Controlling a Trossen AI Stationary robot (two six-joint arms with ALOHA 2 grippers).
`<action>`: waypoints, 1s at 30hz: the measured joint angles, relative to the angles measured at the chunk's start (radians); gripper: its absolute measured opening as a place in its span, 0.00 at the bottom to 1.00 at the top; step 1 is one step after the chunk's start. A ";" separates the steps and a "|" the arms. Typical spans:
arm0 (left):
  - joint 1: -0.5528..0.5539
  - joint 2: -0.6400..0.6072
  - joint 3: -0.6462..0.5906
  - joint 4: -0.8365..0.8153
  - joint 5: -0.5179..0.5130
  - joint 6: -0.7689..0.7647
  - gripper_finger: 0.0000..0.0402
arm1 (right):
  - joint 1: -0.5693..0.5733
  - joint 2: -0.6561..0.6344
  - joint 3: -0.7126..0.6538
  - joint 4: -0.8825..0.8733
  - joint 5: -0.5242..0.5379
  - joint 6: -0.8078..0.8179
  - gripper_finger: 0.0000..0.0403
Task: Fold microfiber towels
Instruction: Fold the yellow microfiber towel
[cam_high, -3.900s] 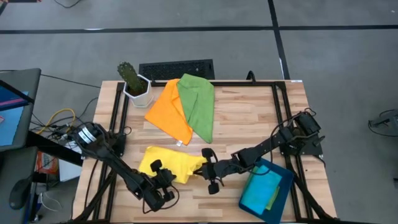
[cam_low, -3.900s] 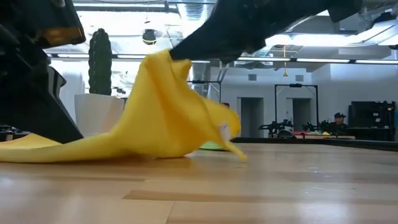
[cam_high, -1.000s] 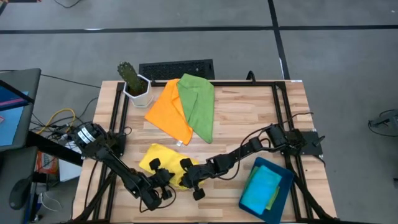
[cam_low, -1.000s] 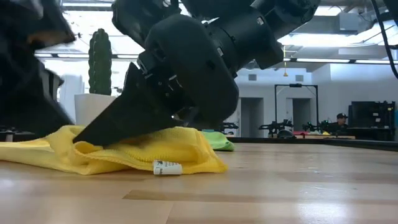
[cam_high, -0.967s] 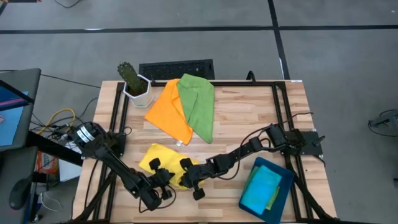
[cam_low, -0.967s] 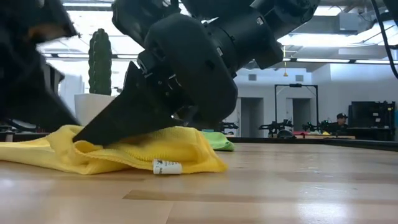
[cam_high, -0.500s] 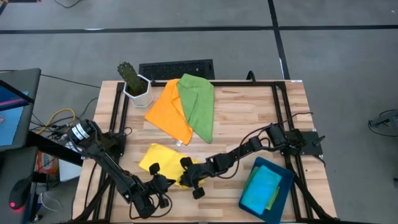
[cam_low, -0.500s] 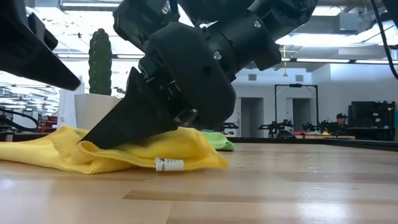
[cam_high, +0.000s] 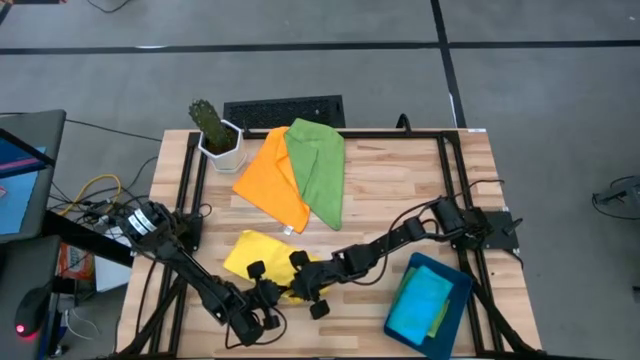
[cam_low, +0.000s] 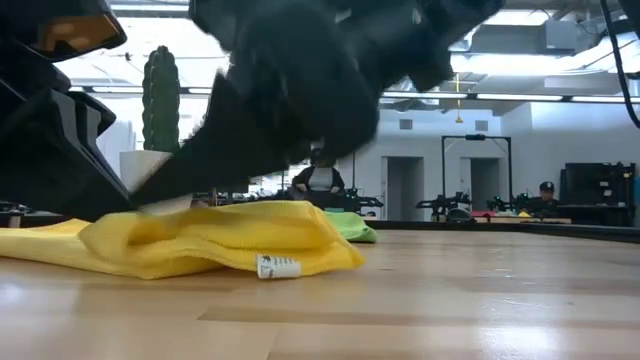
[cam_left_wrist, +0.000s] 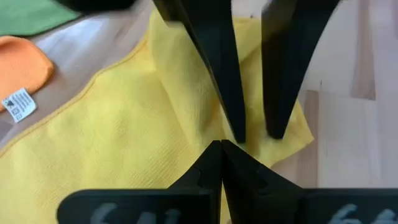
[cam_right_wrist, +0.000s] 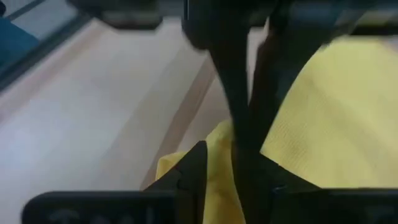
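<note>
Wooden table (cam_high: 400, 190): right gripper (cam_high: 300, 278) parting, lifted off yellow towel (cam_high: 250, 252); left gripper (cam_high: 262, 300) closed

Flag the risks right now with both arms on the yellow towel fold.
1. The right claw has its fingers parted right over the yellow towel; lifting away, it may drag the folded layer open.
2. The left claw, shut, sits almost tip to tip with it, so the two could collide.
3. The fold looks lumpy in the low view and may spring back.
</note>
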 joint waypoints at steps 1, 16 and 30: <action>0.000 0.000 0.000 0.000 0.000 -0.001 0.00 | 0.000 -0.013 0.000 -0.006 0.000 -0.002 0.26; 0.000 0.000 0.000 -0.001 0.009 -0.017 0.00 | 0.093 -0.188 -0.046 -0.497 0.123 0.062 0.36; 0.000 0.000 0.000 -0.006 0.009 -0.018 0.00 | 0.106 -0.158 -0.072 -0.421 0.264 0.058 0.34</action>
